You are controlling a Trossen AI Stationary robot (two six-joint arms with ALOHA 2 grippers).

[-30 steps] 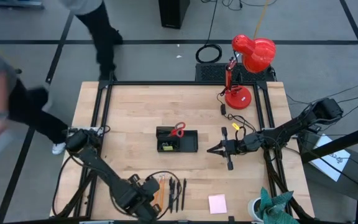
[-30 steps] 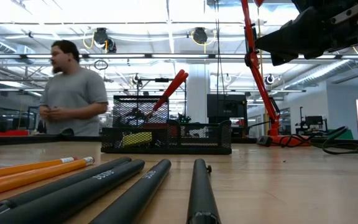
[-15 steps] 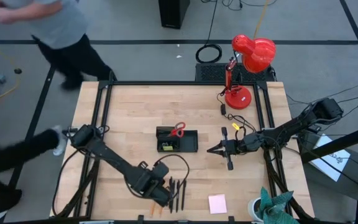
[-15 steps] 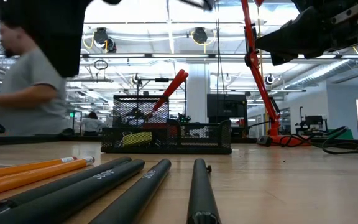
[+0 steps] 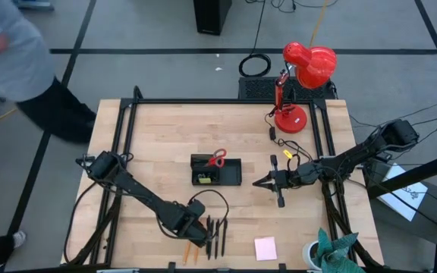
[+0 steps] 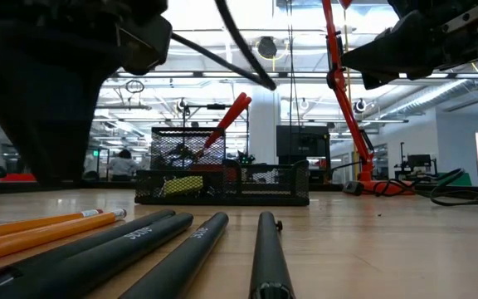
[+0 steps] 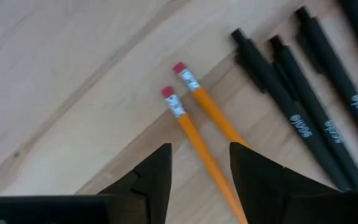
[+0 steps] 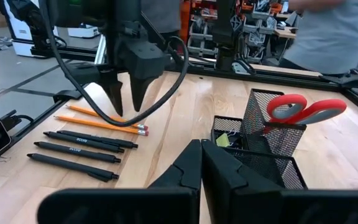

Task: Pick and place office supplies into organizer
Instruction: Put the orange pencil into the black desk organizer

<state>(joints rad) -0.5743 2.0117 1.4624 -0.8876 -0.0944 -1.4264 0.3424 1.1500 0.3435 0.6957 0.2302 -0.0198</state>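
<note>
Along the table's (image 5: 158,136) near edge the left gripper (image 7: 199,163) hangs over the two orange pencils (image 7: 199,134), its fingers spread with a clear gap, and nothing is in them; the left wrist view shows one pencil shaft running straight through that gap. Just beside the pencils, toward the right, lie the four black pens (image 5: 216,235), and farther along the same edge sits the pink sticky-note pad (image 5: 265,248). To do this grasp well, I would judge, the fingers should come down astride a single pencil only, since the two lie close and nearly parallel, and should close near the middle of the shaft so it does not tip when lifted. Past these, at the middle of the table, stands the organizer (image 5: 215,171) with the red-handled scissors (image 5: 216,158) upright in it and something yellow in a front compartment. The right gripper (image 5: 258,183) waits just right of the organizer, clenched and holding nothing. The wrist view alone shows which pencil lies between the fingers; the right wrist and low views show the left gripper's height above the wood; the high view alone places the pad. A person stands beyond the table's far-left corner.
</note>
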